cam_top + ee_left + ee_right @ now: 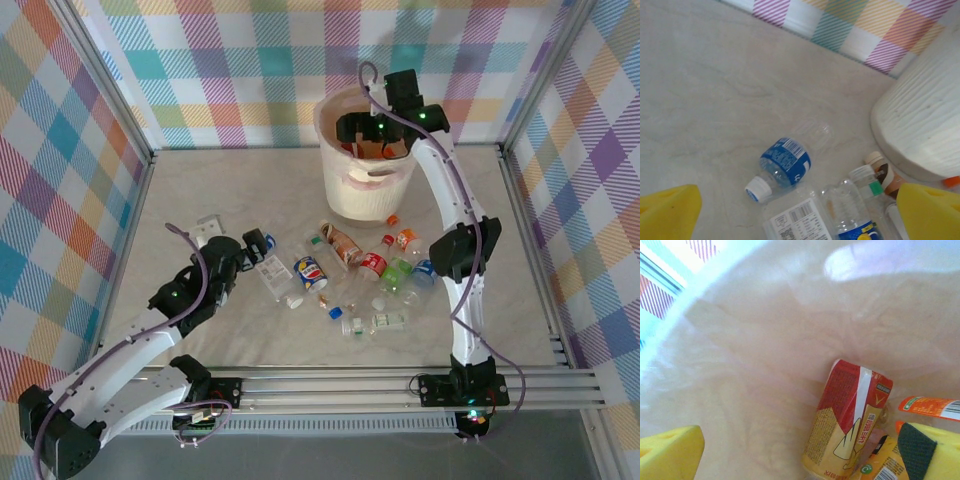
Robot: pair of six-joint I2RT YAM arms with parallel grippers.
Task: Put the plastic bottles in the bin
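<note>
My right gripper (800, 452) hangs wide and empty over the bin (345, 195); a red container (850, 415) lies inside. That drop looks done. My left gripper (800, 212), wide too, is over a blue bottle (785, 162) in front of the bin. Next, I think, go down and grab it.

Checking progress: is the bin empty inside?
No, the right wrist view shows a red-and-gold labelled container lying inside the bin.

The right arm rises from its base and reaches far forward, elbow bent, wrist tipped downward. The right gripper (365, 128) has its 2 yellow fingers (670, 455) spread wide with nothing between them. The left arm lies low, angled inward, and the left gripper (255, 245) is spread just as wide.
</note>
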